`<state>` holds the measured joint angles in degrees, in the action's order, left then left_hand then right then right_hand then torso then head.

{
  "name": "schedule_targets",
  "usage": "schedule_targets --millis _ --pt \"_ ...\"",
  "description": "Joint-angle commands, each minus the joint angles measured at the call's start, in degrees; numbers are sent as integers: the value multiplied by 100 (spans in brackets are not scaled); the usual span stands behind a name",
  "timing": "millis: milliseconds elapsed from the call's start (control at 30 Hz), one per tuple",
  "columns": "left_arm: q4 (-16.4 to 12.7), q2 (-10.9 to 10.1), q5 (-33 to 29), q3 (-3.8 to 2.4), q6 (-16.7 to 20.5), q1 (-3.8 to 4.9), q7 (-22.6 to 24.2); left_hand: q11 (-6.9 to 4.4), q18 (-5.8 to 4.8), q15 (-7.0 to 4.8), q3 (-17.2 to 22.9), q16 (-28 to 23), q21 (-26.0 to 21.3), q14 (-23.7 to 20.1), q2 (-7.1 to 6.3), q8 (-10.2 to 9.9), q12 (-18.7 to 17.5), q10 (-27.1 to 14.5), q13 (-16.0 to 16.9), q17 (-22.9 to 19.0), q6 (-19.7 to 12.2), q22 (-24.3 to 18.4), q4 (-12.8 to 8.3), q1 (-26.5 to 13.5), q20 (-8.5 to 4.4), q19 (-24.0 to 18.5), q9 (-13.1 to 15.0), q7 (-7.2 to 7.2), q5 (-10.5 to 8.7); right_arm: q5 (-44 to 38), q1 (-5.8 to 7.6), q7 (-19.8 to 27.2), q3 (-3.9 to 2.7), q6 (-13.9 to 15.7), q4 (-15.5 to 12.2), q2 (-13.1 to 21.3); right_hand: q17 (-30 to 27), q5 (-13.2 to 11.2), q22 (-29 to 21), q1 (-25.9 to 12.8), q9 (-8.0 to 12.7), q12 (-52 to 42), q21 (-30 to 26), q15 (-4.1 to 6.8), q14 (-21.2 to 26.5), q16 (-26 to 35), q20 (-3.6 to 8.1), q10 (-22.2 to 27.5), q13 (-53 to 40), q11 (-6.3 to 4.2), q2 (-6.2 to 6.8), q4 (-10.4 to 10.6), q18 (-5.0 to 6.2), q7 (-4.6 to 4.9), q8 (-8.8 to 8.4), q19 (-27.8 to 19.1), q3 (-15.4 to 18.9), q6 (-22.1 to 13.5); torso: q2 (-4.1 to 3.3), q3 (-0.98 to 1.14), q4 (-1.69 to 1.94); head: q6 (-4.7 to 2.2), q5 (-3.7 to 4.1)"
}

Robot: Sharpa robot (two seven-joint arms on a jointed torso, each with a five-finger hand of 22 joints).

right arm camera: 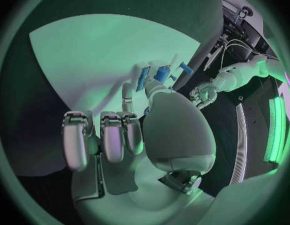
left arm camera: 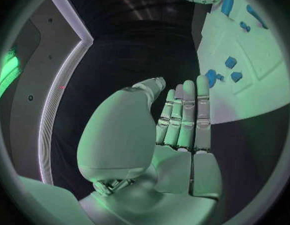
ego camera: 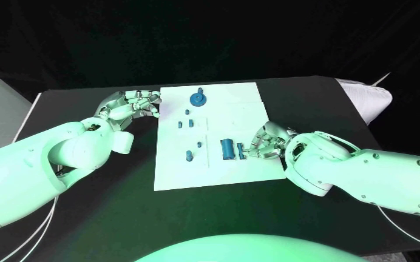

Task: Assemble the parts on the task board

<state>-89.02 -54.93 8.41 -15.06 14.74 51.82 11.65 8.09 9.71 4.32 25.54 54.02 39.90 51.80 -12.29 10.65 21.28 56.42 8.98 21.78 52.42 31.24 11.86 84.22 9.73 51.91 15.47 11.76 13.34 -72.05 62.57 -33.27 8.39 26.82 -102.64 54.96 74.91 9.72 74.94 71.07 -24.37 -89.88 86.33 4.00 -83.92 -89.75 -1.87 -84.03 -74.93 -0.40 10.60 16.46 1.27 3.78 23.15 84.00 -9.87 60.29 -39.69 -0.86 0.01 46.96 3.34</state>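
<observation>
Head view | left hand (ego camera: 131, 107) fingers spread, holding nothing | right hand (ego camera: 267, 141) fingers pinching blue part (ego camera: 229, 148) on task board (ego camera: 236, 104)

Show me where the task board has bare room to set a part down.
Bare: the task board's far right, beyond the right hand, and its near strip. Crowded: the left column of small parts beside the left hand, and the cylinder at the right fingertips.

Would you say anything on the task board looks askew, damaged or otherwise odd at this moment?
Nothing stands out. The task board lies flat and looks whole, with the blue parts spread on it. The right hand is at a blue part; the left hand holds nothing.
</observation>
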Motion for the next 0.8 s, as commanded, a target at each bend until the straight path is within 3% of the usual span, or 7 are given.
schedule_targets --millis 33,267,400,567,600,700,800 --pt "3 18 -15 -4 -84 0 42 1 73 10 -1 -20 -26 16 21 16 34 -33 -7 6 -48 -8 33 36 -2 26 -9 4 15 214 -5 588 0 366 12 54 1509 -3 1401 55 26 -12 -42 21 -608 -25 30 -597 -1507 3 0 8 -50 23 -64 540 68 -100 4 -3 -4 -17 -9" --pt "109 85 -54 -4 -117 -1 109 2 72 12 -14 -21 -47 12 10 17 41 -42 -11 10 -53 -21 66 31 1 32 -16 3 13 1659 29 2292 -7 1204 221 138 1437 89 1253 123 124 55 -608 -104 -591 10 -67 -563 -1481 151 -101 16 51 188 -326 441 266 -434 30 -15 -1 -96 -13" --pt "238 158 -99 -4 -127 -1 233 1 71 15 -30 -24 -62 7 -7 15 45 -46 -13 12 -62 -30 85 17 5 29 -21 -6 9 2888 94 3477 -13 1352 560 82 1173 179 1031 255 137 515 -1414 -146 -521 150 -118 -318 -1302 198 -170 2 193 237 -391 285 244 -513 54 -29 -9 -173 -11" --pt "583 374 -173 -4 -28 1 593 -48 67 12 -30 -225 -203 -163 -25 56 44 12 -39 -55 -32 -103 141 61 15 -59 -23 -93 6 4488 217 4736 -31 1155 1380 -208 -554 233 -273 629 95 2912 -5002 -243 161 1429 -235 1123 -154 307 -198 -23 719 354 -418 -576 28 -774 172 -63 -11 -330 -50" --pt "669 432 -188 -4 8 2 681 -40 60 35 -16 -418 -299 -233 -36 65 -25 21 -86 -127 -42 -151 166 96 36 -130 -29 -100 2 4703 230 4897 -37 1103 1555 -283 -1283 228 -965 741 101 4077 -6473 -286 518 2131 -281 1754 566 332 -176 -14 883 378 -403 -936 -94 -842 189 -68 -9 -373 -60" --pt "956 631 -301 -8 122 4 951 53 25 163 36 -1314 -886 -446 -97 80 -400 92 -322 -444 -121 -478 260 174 198 -493 -48 -170 -6 5197 253 5265 -63 902 2064 -518 -3052 145 -1855 977 169 5869 -7466 -406 1608 4206 -382 2394 2118 443 -62 -8 932 476 -402 -1313 -486 -977 235 -69 -4 -472 -108" --pt "1228 823 -392 -12 226 7 1145 159 20 358 59 -2180 -1705 -620 -149 41 -802 142 -518 -680 -242 -1001 322 225 415 -813 -84 -262 -15 5462 263 5516 -101 697 2500 -747 -3472 -14 -2649 1060 266 7005 -8150 -586 2051 5252 -582 2496 3481 568 45 -9 911 576 -479 -1644 -905 -1039 278 -63 -10 -589 -160"
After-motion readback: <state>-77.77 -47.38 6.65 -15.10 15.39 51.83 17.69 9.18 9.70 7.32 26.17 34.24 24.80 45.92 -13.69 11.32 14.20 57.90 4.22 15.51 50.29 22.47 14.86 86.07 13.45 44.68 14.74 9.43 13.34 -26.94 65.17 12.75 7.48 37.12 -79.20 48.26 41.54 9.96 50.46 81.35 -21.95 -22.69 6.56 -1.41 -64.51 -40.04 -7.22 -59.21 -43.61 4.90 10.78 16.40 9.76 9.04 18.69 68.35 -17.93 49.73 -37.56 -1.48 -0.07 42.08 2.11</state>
